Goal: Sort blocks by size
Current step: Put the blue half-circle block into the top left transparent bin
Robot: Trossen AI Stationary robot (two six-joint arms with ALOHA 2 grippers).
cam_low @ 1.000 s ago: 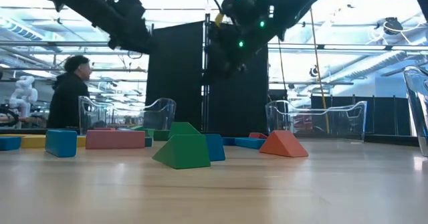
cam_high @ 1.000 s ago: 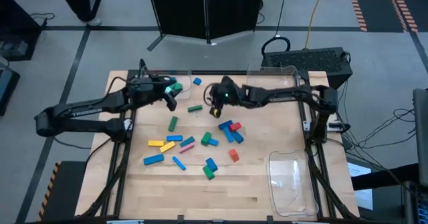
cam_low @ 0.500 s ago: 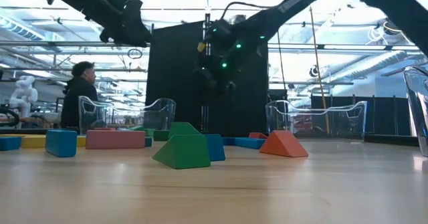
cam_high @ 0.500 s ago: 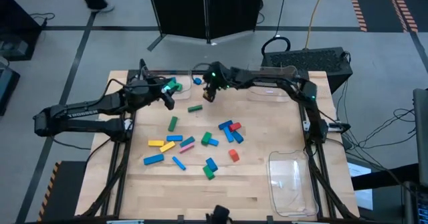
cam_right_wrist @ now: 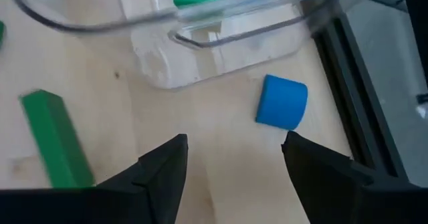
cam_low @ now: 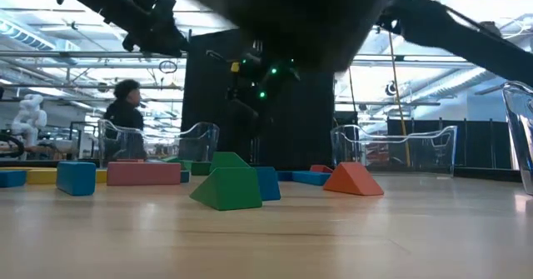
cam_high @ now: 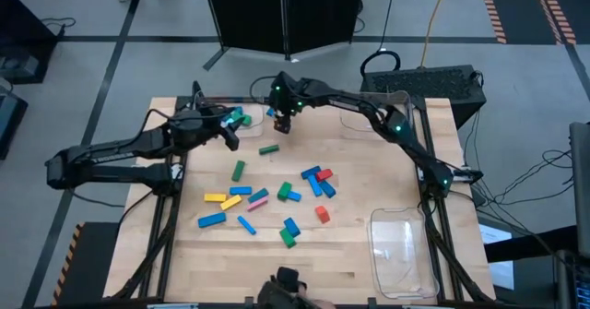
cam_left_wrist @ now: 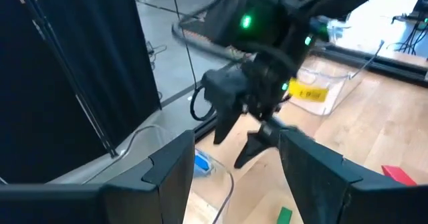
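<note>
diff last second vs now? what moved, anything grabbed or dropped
The right gripper swung from mid-table toward the far-left corner, and its jaws went from narrower to wide open over the small blue block beside the clear tray. No grab or drop is visible. A person's hand came in at the near table edge. The left gripper held its place with its jaws part open, and the loose blocks did not shift.

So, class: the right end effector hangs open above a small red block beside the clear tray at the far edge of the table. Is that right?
Not quite. The block under the right end effector is blue, not red, as the right wrist view shows. The rest holds: the end effector is open, and the block lies on the table beside the clear tray at the far edge.
</note>
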